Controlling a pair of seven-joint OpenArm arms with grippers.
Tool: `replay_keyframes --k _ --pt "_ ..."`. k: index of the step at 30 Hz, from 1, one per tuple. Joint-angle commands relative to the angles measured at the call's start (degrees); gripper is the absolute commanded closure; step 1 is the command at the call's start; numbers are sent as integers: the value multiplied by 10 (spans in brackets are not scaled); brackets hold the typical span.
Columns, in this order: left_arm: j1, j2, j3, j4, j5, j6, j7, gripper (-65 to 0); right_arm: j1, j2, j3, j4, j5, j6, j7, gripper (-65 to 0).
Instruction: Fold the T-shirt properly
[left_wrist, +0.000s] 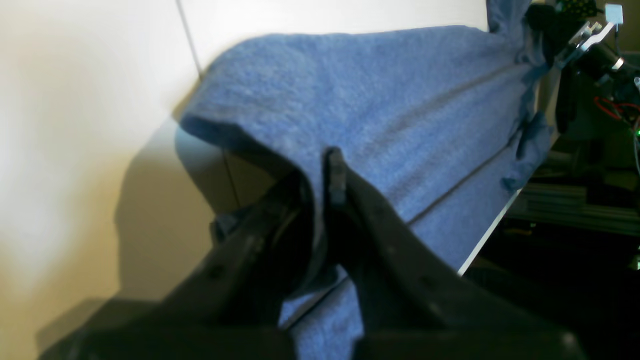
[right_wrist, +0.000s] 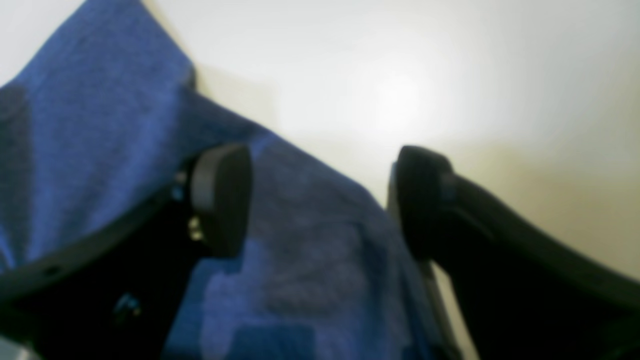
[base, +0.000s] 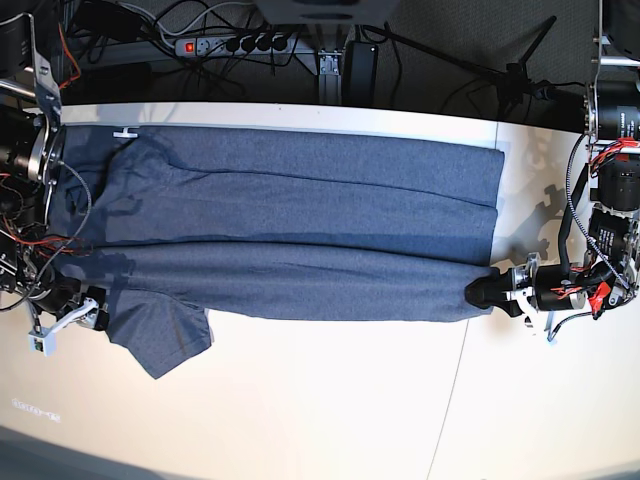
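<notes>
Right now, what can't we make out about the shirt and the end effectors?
- T-shirt: any print, underside hidden in every view.
- Left end effector: shut on the hem; layer count hidden by its fingers.
- Right end effector: open; cloth contact blurred in the right wrist view.

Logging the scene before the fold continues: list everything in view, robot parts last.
heathered blue-grey cotton T-shirt: one, blue-grey, spread lengthwise across the table, a sleeve sticking out at the near left.
white table: one, white, under the shirt.
black power strip: one, black with a red switch, behind the table.
left end effector: one, black, shut on the shirt's right edge.
right end effector: one, black, open at the sleeve end.
</notes>
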Motion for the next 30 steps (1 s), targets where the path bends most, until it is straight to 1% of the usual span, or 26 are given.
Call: replay_keyframes --k 1,3,6,9,11,13,16,24,30 --pt "-17 -9 -4 9 -12 -22 -4 0 23 11 -5 9 -8 -1 11 -443" --pt "-17 -9 -4 9 -12 -22 -4 0 29 11 -29 9 -20 -2 10 -443" --pt "-17 -9 -4 9 -12 -22 -4 0 31 11 -87 9 -30 -2 10 -443" --pt "-17 -9 -4 9 -12 -22 -4 0 29 11 -137 9 -29 -2 8 -443" --pt "-17 -9 -4 9 -13 -22 -4 0 29 11 -156 9 -17 -2 -1 -443" --pt "-17 -9 -4 9 -15 -22 -4 0 28 9 -165 8 7 -2 -14 -443" --pt "-17 -8 -4 9 -14 -22 -4 0 28 1 -165 9 2 -2 -21 -443" --pt "-17 -10 -4 10 -14 -22 -3 0 49 -1 -165 33 11 -1 -21 -443" --pt "-17 -11 -4 10 -14 -22 0 0 54 -14 -165 33 17 -1 -31 -443"
